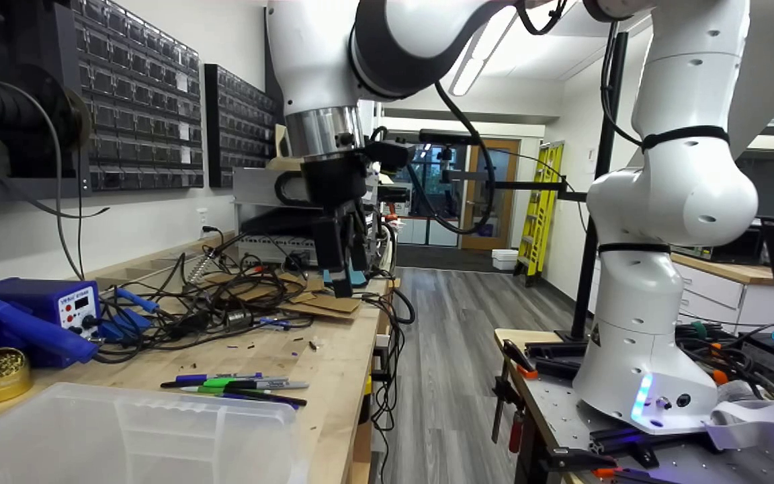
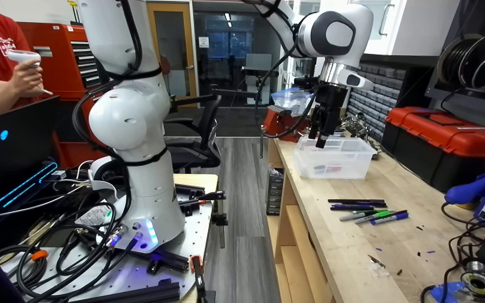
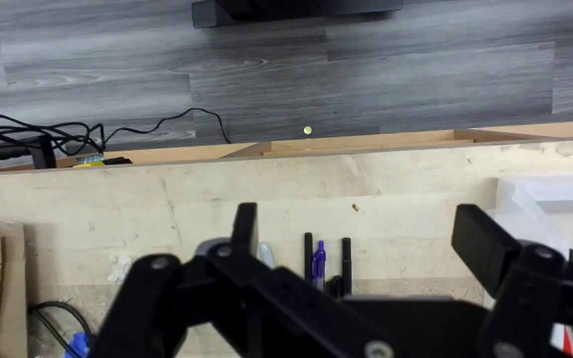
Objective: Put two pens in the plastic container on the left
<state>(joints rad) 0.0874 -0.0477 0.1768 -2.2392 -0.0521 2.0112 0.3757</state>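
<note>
Several pens and markers, black, purple, green and grey, lie in a loose group on the wooden bench in both exterior views (image 1: 246, 384) (image 2: 364, 210). The wrist view shows the ends of some, including a purple pen (image 3: 319, 263); my gripper hides the rest. The clear plastic container stands beside the pens in both exterior views (image 1: 121, 430) (image 2: 335, 165). Its corner shows at the right of the wrist view (image 3: 530, 214). Small reddish and dark items show through its wall. My gripper (image 3: 356, 219) is open and empty, pointing down well above the bench (image 1: 351, 277) (image 2: 317, 141).
A blue soldering station (image 1: 48, 316), tangled cables (image 1: 226, 296) and cardboard (image 1: 326, 304) lie along the bench. A red and black toolbox (image 2: 449, 143) stands by the wall. A red vise (image 2: 278, 124) is beyond the container. The bench edge (image 3: 286, 161) drops to the floor.
</note>
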